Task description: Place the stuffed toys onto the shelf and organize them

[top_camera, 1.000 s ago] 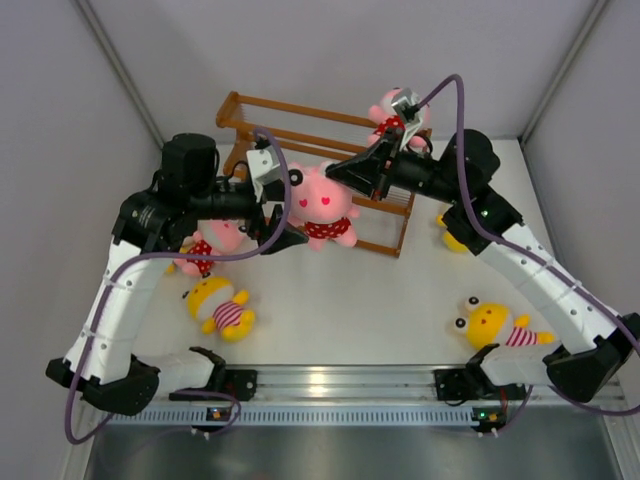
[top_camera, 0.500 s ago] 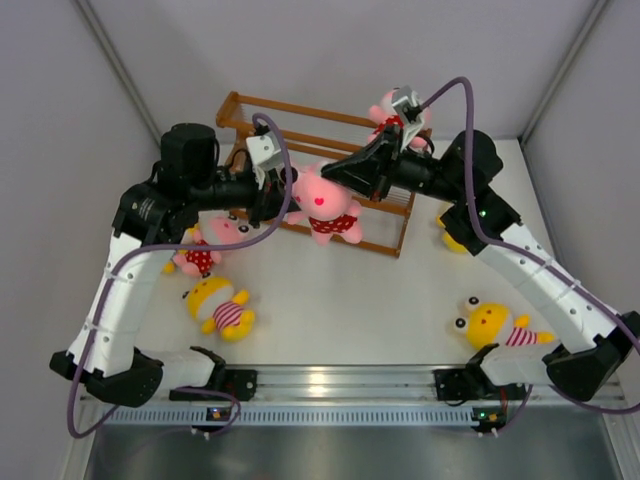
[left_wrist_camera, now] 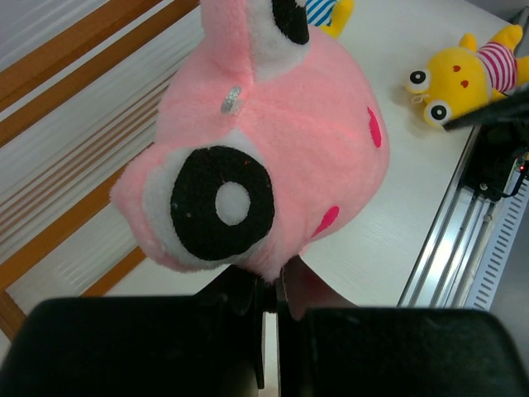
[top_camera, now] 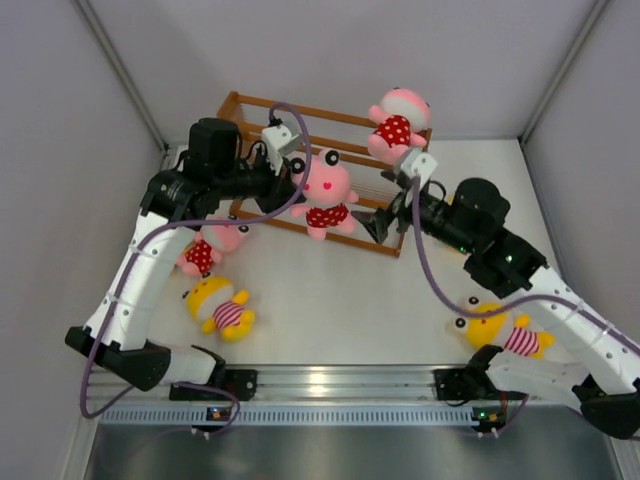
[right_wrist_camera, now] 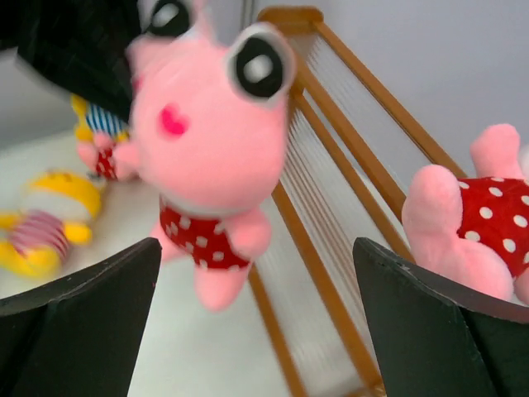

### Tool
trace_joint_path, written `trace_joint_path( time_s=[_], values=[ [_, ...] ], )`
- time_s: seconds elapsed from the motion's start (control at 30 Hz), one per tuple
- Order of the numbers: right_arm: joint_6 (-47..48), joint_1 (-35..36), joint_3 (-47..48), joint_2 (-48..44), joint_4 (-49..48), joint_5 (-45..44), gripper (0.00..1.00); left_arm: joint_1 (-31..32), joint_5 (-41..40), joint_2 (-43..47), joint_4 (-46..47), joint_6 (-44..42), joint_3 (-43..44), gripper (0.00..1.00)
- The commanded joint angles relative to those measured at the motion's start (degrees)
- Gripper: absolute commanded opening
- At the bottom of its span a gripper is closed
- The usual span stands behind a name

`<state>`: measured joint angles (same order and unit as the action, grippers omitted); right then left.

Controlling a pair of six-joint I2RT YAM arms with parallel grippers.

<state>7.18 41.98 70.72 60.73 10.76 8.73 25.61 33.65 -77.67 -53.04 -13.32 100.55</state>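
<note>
plush (top_camera: 325,187), fuzzy pink, hangs in clenched left jaws by thin-railed shelf (top_camera: 310,110); right jaws gape.

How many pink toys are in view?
3 pink toys: one atop the shelf, right end; one held by the left gripper before the shelf; one on the table under the left arm.

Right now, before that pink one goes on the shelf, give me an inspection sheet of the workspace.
Surface: white table, no spills seen.
Job's things: wooden shelf; top pink toy on its upper rail; held pink toy by the shelf; third pink toy, left yellow toy and right yellow toy on the table.
Clutter: nothing seen.
Grippers: left gripper shut on the held pink toy; right gripper open, empty.
Cables: purple cables along both arms.
Surroundings: grey walls; metal rail at the near edge.
</note>
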Motion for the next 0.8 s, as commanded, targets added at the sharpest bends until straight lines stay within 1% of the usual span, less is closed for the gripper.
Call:
trace_joint_path(
  time_s=[0.0, 0.03, 0.1, 0.23, 0.3, 0.4, 0.47, 0.53, 0.57, 0.73, 0.77],
  values=[
    [27.97, 6.69, -8.81, -8.58, 0.32, -1.01, 0.99, -0.73, -0.95, -0.29, 3.82, 2.51, -0.27, 0.00],
    [32.15, 7.85, -13.89, -9.92, 0.14, 0.05, 0.99, -0.82, -0.69, -0.29, 3.82, 2.77, -0.27, 0.00],
    [38.06, 10.48, -17.62, -12.20, -0.65, 0.06, 0.99, -1.00, -0.60, -0.55, 3.82, 3.12, -0.18, 0.00],
    [39.57, 10.93, -23.86, -12.92, -3.28, -3.79, 0.99, -1.17, -0.08, -0.55, 3.90, 3.83, 0.17, 0.00],
    [41.07, 11.11, -27.02, -12.92, -8.10, -4.95, 0.99, -1.35, 0.62, -0.47, 3.82, 4.18, -0.09, 0.00],
    [42.74, 11.11, -28.09, -10.99, -10.24, -5.92, 0.98, -1.43, 1.24, -0.55, 3.90, 4.79, -0.62, 0.00],
    [42.05, 11.11, -28.44, -9.15, -15.84, -7.14, 0.94, -1.61, 0.72, -0.90, 3.82, 5.32, -0.45, 0.00],
    [42.12, 11.11, -30.19, -8.18, -20.24, -7.94, 0.93, -2.05, 1.68, -0.91, 3.82, 5.85, -0.71, 0.00],
    [42.39, 11.11, -30.64, -7.56, -23.91, -8.38, 0.93, -2.22, 2.12, -0.99, 3.82, 6.03, -0.88, 0.00],
    [39.41, 10.93, -28.54, -0.80, -28.60, -10.49, 0.92, -2.40, 3.35, -1.61, 3.73, 6.38, -0.89, 0.00],
    [39.32, 10.93, -28.18, 0.95, -29.39, -10.49, 0.91, -2.49, 3.27, -1.52, 3.82, 6.38, -0.88, 0.00]
  ],
)
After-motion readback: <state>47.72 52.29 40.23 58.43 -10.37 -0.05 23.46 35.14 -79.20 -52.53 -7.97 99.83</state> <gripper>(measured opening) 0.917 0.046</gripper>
